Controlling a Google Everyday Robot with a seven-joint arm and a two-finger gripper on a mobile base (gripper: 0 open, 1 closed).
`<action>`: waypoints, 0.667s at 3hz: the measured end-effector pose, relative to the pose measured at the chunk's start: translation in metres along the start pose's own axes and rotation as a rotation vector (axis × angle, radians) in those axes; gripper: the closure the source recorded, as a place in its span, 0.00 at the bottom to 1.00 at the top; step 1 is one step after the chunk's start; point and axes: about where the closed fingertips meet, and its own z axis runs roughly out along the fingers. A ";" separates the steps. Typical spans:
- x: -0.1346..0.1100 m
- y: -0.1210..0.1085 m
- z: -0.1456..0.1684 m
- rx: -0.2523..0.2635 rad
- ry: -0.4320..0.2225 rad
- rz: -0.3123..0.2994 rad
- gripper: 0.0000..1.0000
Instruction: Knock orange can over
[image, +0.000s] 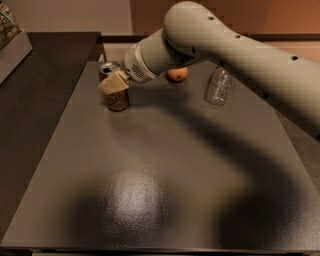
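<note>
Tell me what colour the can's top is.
Silver, in the camera view; the hand is in front of the orange can.

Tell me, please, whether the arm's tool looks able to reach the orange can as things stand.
Probably yes: the tool sits right at the upper part of the orange can, overlapping it in view, with nothing between. The orange and clear bottle stand well aside.
</note>
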 end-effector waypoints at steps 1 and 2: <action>-0.003 -0.001 -0.022 -0.003 0.020 -0.004 0.88; -0.002 -0.003 -0.052 0.011 0.098 -0.068 1.00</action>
